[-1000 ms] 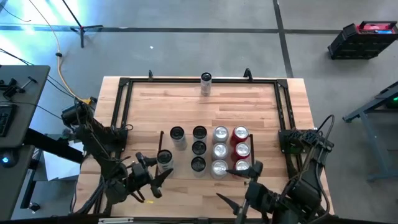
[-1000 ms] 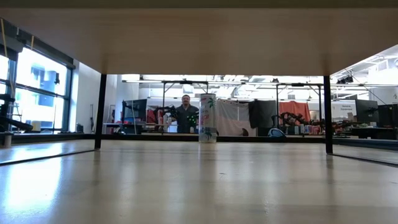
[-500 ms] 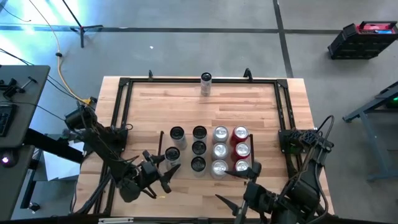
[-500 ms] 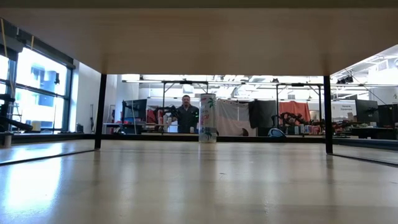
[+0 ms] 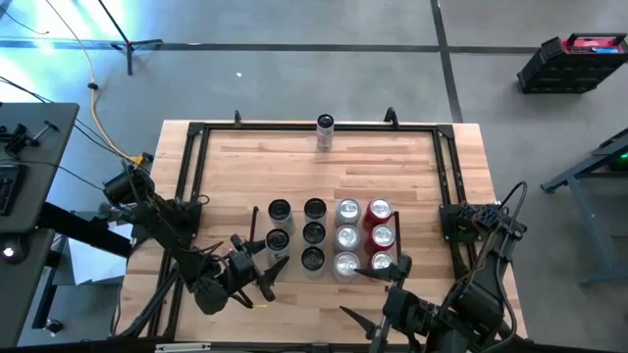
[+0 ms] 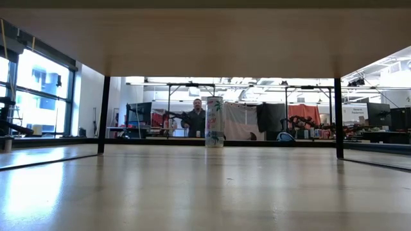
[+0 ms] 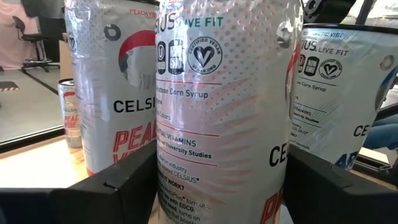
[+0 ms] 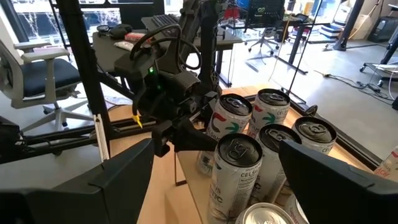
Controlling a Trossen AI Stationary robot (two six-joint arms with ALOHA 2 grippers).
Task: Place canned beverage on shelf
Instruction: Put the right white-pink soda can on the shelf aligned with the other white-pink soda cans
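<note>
Two arms low; left hand (image 5: pixel 263 266) straddling can (image 5: pixel 276 241); right hand (image 5: pixel 365 294) idle.

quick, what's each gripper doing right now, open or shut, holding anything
left gripper: around a can at the shelf's left column, fingers either side; can't tell if it is gripping or letting go.
right gripper: open, holding nothing, near the table's front edge.

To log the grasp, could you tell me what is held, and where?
A can stands between the jaws of the left gripper, low on its sides; whether they grip it cannot be told. The right gripper holds nothing.
</note>
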